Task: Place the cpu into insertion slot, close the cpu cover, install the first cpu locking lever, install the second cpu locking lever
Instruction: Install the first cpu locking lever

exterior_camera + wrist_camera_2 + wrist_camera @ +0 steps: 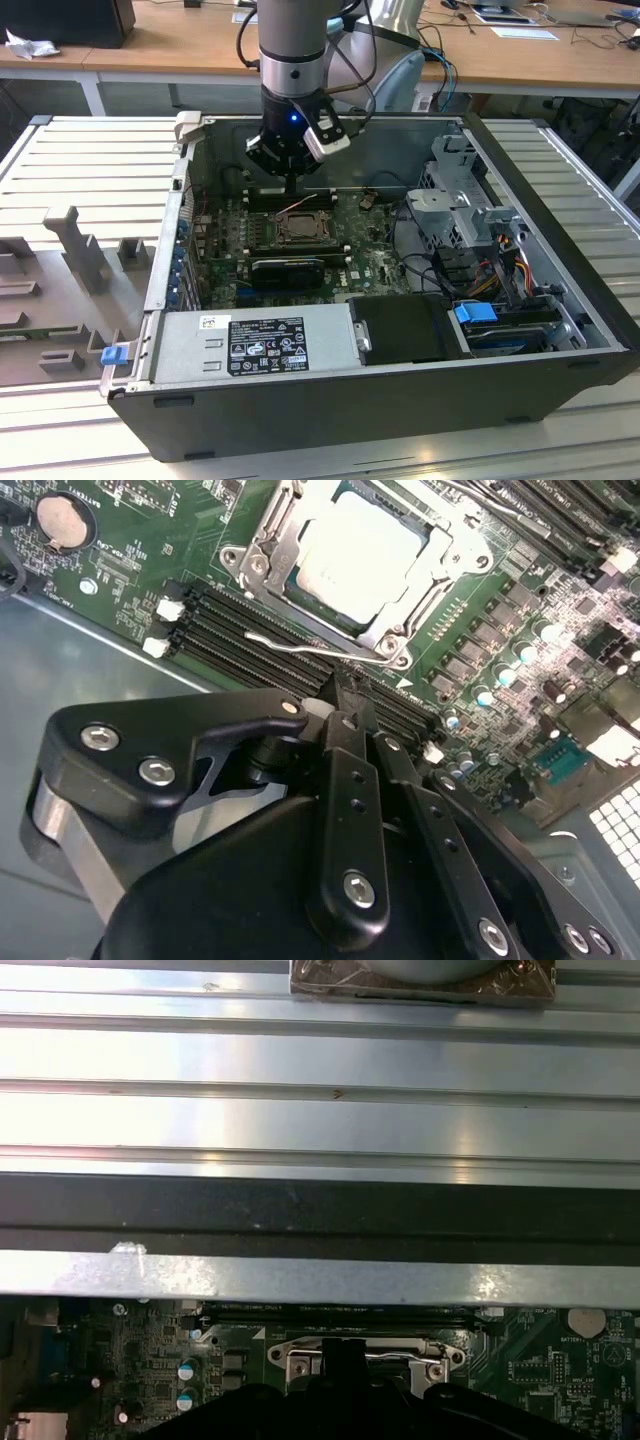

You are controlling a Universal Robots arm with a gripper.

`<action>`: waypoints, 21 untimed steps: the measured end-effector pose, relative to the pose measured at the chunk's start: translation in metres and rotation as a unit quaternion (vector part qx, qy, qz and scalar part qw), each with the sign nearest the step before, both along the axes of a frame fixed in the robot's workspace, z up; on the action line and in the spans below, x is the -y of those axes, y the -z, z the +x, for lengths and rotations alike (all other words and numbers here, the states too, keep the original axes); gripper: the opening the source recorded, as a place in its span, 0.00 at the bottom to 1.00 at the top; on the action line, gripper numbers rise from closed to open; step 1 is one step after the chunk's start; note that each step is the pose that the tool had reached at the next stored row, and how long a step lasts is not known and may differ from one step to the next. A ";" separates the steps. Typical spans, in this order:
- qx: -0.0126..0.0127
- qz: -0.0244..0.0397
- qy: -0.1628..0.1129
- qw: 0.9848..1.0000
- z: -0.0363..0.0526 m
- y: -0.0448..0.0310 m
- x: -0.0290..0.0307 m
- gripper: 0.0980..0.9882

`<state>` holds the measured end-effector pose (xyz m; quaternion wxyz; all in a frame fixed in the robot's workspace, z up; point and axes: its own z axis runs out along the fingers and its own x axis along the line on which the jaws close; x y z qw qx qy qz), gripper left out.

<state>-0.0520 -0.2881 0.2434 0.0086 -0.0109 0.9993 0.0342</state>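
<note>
The cpu (360,550) lies flat in the insertion slot (300,228), its pale silver face showing through the window of the cpu cover (445,575). The cover is down over it. A thin metal locking lever (300,644) runs along the socket edge nearest my gripper, its free end sticking out over the memory slots. My gripper (350,685) hangs just beside that edge, fingers shut with nothing between them. The exterior view has the gripper (290,188) low inside the open case, just behind the socket. In the first wrist view the gripper (345,1355) sits in front of the socket frame.
Black memory slots (240,620) flank the socket. A coin battery (60,520) sits on the board. The power supply (260,345) fills the case's front, a drive cage (470,210) its right. Grey fixtures (80,250) stand outside at the exterior view's left.
</note>
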 end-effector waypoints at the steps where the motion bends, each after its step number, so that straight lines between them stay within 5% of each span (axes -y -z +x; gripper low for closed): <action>1: 0.000 0.000 0.000 1.000 0.0000 0.0002 0.0000 0.01; 7: 0.000 0.011 0.000 1.000 0.0003 0.0046 -0.0001 0.01; 11: 0.000 0.010 -0.014 1.000 0.0034 0.0137 -0.0005 0.01; 21: 0.000 0.010 -0.015 1.000 0.0187 0.0207 -0.0039 0.01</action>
